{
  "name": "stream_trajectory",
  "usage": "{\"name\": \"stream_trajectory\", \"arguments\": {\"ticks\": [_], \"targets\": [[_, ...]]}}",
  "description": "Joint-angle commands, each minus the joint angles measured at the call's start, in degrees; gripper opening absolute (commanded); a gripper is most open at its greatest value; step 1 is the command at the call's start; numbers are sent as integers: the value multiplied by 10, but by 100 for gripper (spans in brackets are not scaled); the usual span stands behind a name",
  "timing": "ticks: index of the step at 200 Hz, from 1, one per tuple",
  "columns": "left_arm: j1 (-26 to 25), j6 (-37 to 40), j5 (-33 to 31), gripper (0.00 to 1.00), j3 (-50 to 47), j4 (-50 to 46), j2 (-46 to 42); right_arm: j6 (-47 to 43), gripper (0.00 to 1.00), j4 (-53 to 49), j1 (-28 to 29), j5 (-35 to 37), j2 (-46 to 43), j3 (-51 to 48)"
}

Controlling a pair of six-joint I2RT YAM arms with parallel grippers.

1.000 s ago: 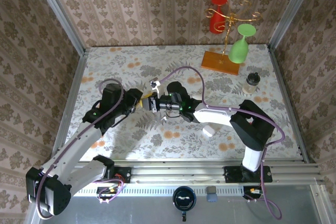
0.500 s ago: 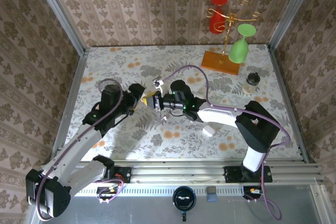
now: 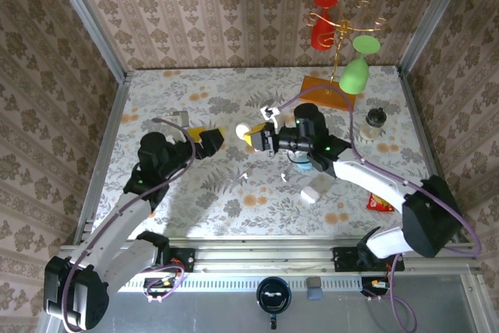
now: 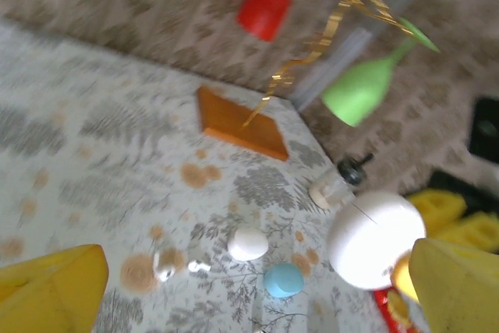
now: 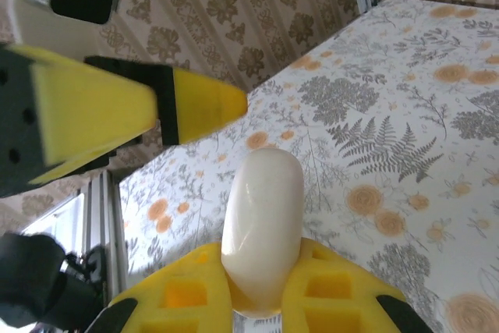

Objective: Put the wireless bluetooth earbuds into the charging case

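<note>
- The right gripper [image 5: 261,290] has its fingers clamped on the lower part of the white charging case [image 5: 263,208]. It holds the case clear of the table, near the centre of the overhead view, with the rounded end toward the other arm.
- The left gripper [image 3: 207,139] hangs just beside that case without touching it, its fingers spread wide and empty.
- The case reads as a smooth, closed pebble. No raised lid or earbud wells show, though a seam may face away from the cameras.
- The earbuds [image 4: 164,264] seem to be the two tiny whitish pieces lying loose on the floral table [image 3: 156,99], in the lower left of the left wrist view. They are blurred there, and neither sits in a case or a gripper.
- A second white case [image 4: 248,243] and a blue case [image 4: 283,279] rest on the table just right of them.
- I judge the task barely begun: the case is lifted, but opening it, picking up each earbud and seating them all remain.
</note>
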Motion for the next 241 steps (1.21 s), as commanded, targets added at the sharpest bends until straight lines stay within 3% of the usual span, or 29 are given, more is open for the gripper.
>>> {"name": "stream_trajectory", "arguments": {"ticks": [1, 47, 112, 177, 241], "targets": [[-41, 179, 82, 97, -25, 96, -23, -80, 0, -115, -13, -90, -47, 12], [-104, 312, 180, 85, -27, 104, -19, -199, 0, -234, -14, -167, -84, 46], [-121, 305, 273, 63, -7, 109, -3, -256, 0, -254, -12, -216, -83, 57], [-122, 290, 222, 64, -16, 120, 2, -281, 0, -276, -10, -254, -93, 63], [-124, 244, 269, 48, -9, 174, 37, -273, 0, -259, -8, -246, -86, 69]]}}
